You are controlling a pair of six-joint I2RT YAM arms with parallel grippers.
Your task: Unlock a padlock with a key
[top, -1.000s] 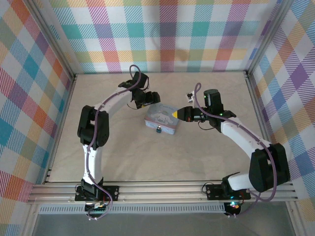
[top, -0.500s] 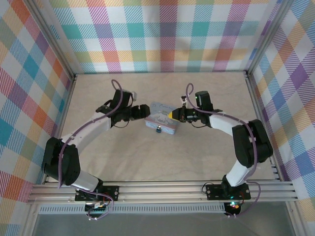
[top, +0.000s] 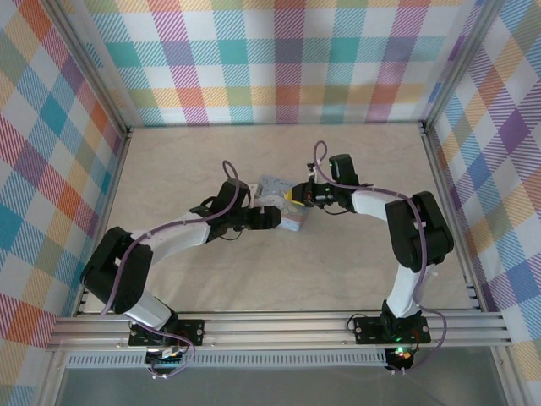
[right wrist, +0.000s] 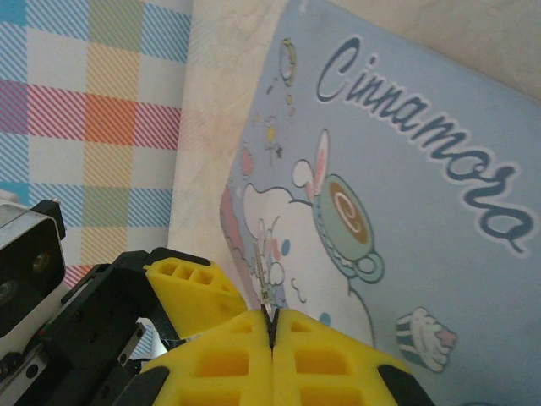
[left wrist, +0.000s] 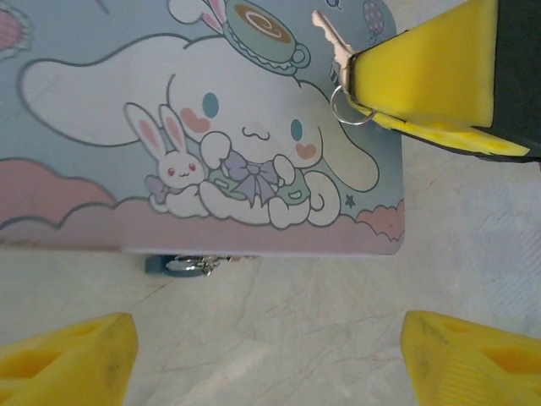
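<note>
Your spread left end effector [left wrist: 266,364] is now facing the padlock [left wrist: 182,264]; the right end effector [right wrist: 272,330], pinching the key [left wrist: 325,30], is moving over the tin [left wrist: 101,110], seemingly readying insertion.

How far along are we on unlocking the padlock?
Done: right claw pinches the key above the tin lid. In hand: left claw, open, faces the padlock at the tin's edge, not touching it. Left: hold the padlock, insert the key, turn.

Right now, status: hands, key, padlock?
Left hand open above padlock at front edge of tin. Right hand shut on key, over tin lid. Key not yet at padlock.
</note>
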